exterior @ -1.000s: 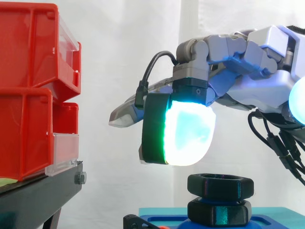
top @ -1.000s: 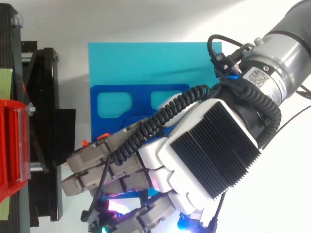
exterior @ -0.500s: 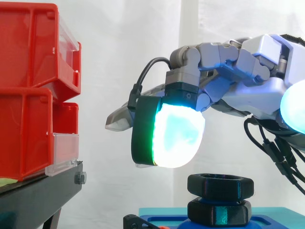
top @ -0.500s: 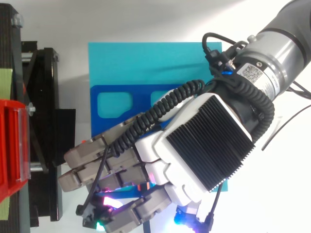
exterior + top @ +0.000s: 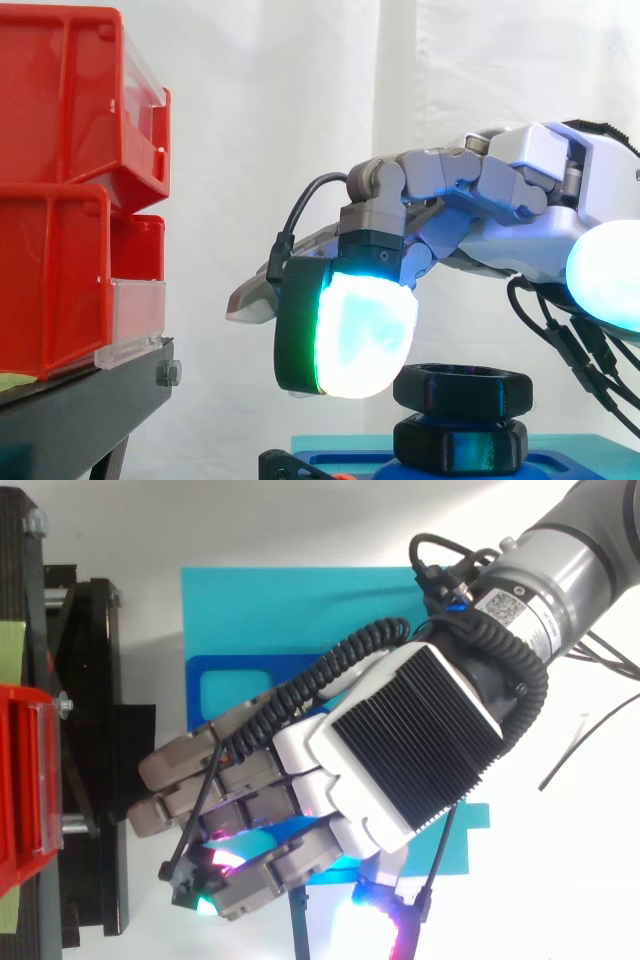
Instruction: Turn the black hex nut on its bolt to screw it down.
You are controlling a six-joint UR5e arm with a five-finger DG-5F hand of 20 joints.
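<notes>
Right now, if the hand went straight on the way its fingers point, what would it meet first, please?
Probably the lower red bin on the black stand: the hand points left, level with its clear front; depth uncertain.

One hex nut (image 5: 461, 388), one bolt (image 5: 460, 446), one hand (image 5: 400, 750)

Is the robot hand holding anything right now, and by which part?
Nothing is held. The hand hovers open above the black hex nut; one pad hangs beside its edge, contact unclear.
</notes>
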